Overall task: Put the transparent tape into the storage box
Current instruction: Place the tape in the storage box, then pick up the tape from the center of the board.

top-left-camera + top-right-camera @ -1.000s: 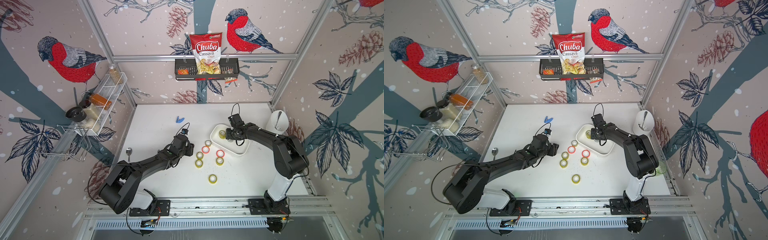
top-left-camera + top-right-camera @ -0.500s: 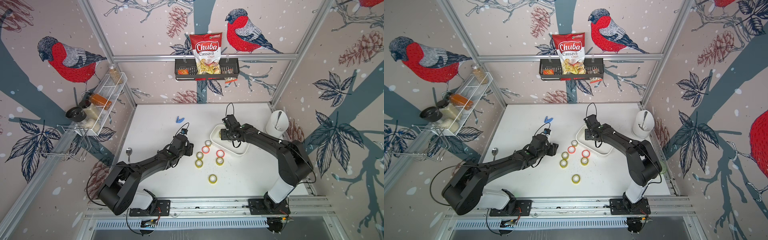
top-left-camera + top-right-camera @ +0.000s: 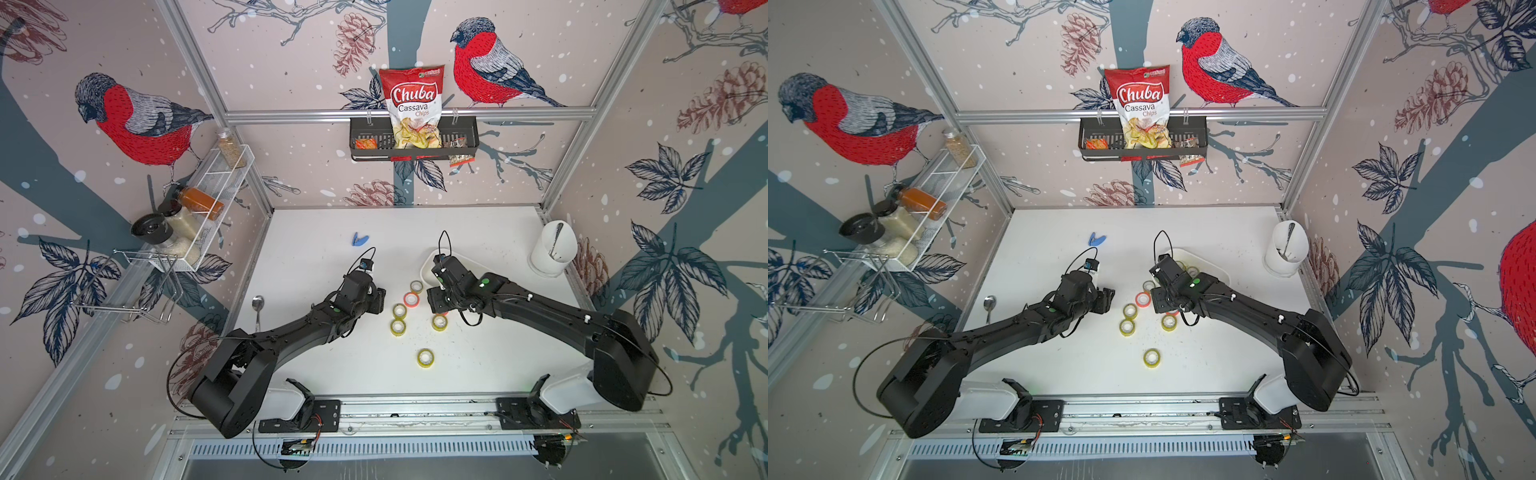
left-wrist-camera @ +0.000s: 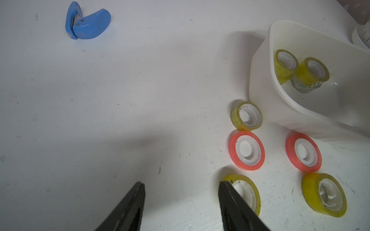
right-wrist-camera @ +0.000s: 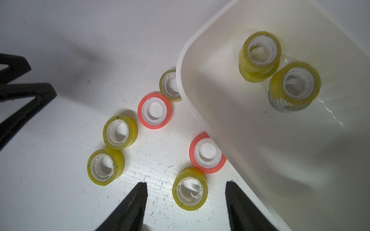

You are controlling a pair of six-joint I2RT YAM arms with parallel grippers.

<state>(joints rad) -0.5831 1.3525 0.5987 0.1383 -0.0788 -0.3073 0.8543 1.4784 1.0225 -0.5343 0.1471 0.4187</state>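
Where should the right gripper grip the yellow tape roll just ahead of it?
Likely across its outer wall, from straight above: the yellow tape roll lies flat, hole up, and the open right gripper frames it in the wrist view.

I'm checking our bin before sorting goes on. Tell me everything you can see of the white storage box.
The storage box is a shallow, open-topped white bin of glossy, slightly translucent plastic with rounded corners. It sits flat on the white table, partly covered by the right arm in both top views. Inside, yellowish tape rolls lie in what look like two stacks. Outside, a yellowish roll and a red roll lie close beside its wall.
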